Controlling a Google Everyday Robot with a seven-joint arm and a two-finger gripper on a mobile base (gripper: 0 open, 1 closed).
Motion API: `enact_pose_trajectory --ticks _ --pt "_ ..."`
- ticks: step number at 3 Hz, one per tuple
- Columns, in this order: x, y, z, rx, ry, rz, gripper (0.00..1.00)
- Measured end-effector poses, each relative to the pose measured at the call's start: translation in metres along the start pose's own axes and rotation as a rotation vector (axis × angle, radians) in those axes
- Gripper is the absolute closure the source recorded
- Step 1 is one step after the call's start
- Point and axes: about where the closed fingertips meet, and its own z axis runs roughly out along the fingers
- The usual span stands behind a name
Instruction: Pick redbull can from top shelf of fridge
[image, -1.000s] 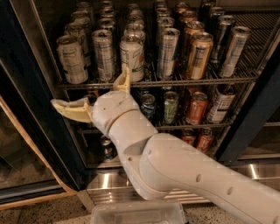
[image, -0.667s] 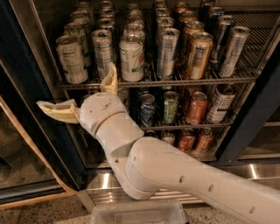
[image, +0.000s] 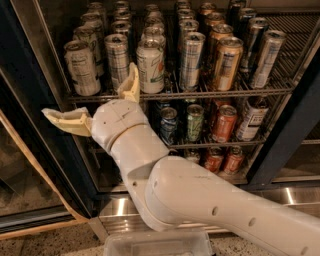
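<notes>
1. Pincer (image: 90, 92): its two tan fingers are spread wide and hold nothing. One finger (image: 131, 84) points up at the front edge of the worktop, and the other points left, past the front-left corner.
2. The tall slim silver redbull can (image: 116, 60) stands upright at the front edge of the chrome wire worktop (image: 172, 94), the top shelf of the dark-framed drinks fridge (image: 287, 145). It is second from the left corner.
3. It is hemmed in by a wider white can with black text (image: 80, 67) on its left and a wider white can with a green-red logo (image: 150, 67) on its right.
4. The can is probably thin, stiff metal, smooth and likely slick with cold. If full, it would be fairly weighty for its width. Being tall and narrow, it should tip easily.
5. The best hold looks to be mid-body, across the round wall, above the front rail and below the lid, with the fingers slipped into the narrow gaps on either side.
</notes>
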Motion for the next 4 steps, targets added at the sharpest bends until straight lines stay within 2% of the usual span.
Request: enact_pose_trajectory --ticks 1,2,4 --pt "-0.0309 -0.0185 -0.0061 0.04 0.008 -0.071 0.0" --pt "-0.0309 -0.0185 -0.0061 0.04 0.008 -0.071 0.0" --pt "-0.027 -0.0132 -0.0008 0.037 0.079 -0.046 0.0"
